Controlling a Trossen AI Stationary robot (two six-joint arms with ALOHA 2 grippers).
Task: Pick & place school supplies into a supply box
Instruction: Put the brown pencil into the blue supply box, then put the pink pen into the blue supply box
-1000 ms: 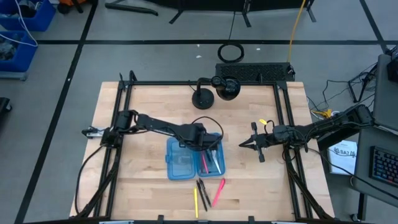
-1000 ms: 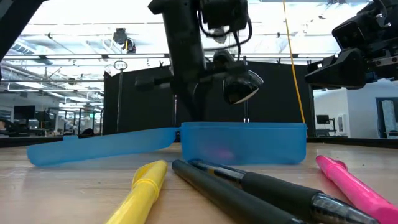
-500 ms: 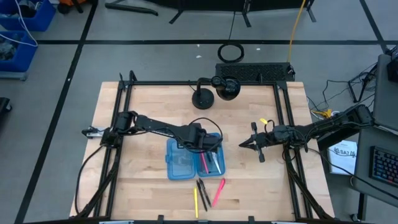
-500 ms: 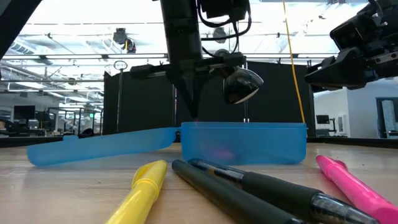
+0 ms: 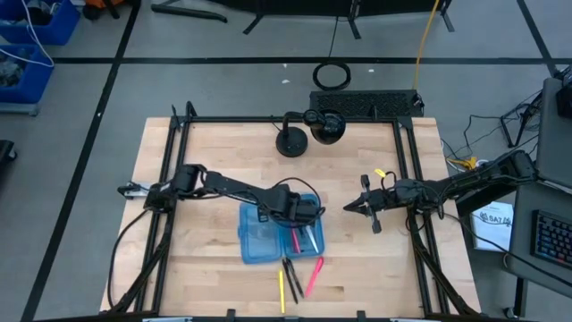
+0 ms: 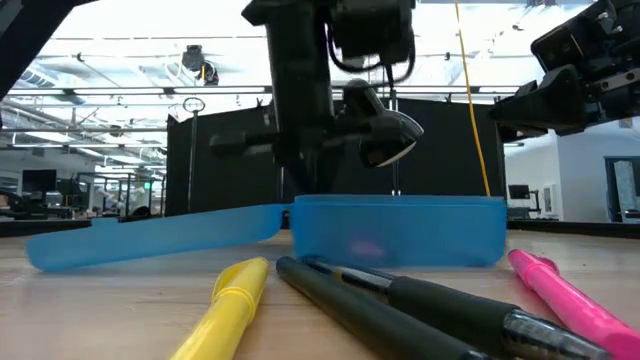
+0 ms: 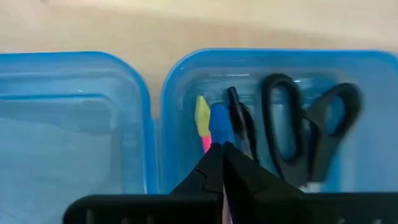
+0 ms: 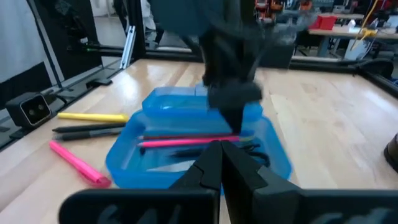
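Observation:
The supply box point(image 5: 259, 237) lies open on the table, a translucent blue case with two halves side by side. Its right half point(image 7: 367, 93) holds black-handled scissors point(image 7: 305, 137), a blue-capped pen point(image 7: 218, 124), a yellow-and-pink one point(image 7: 203, 118) and a pink pen point(image 8: 186, 142). A yellow pen point(image 5: 281, 288), black pens point(image 5: 290, 273) and a pink pen point(image 5: 314, 275) lie on the table by the box's near side. My left gripper point(image 7: 222, 149) is shut and points down into the right half. My right gripper point(image 5: 349, 209) is shut and hovers to the right of the box. My left gripper comes from above with its shut fingers point(image 7: 236, 171) pointing down into the box's right half. Their tips stand at the blue-capped pen's end point(image 7: 219, 138). I cannot tell whether they press on it or on the box floor; in the low view the box wall point(image 6: 400, 230) hides them.
A black desk lamp stands point(image 5: 291, 141) point(image 5: 326, 125) near the table's far edge. Black frame rails point(image 5: 165, 179) run along the left and right sides. Bare wood shows left of the box and between the box and my right gripper.
My left gripper has moved down into the box's right half and a little toward the table's near edge, staying shut. The box has slid slightly toward the near edge. My right arm has kept still.

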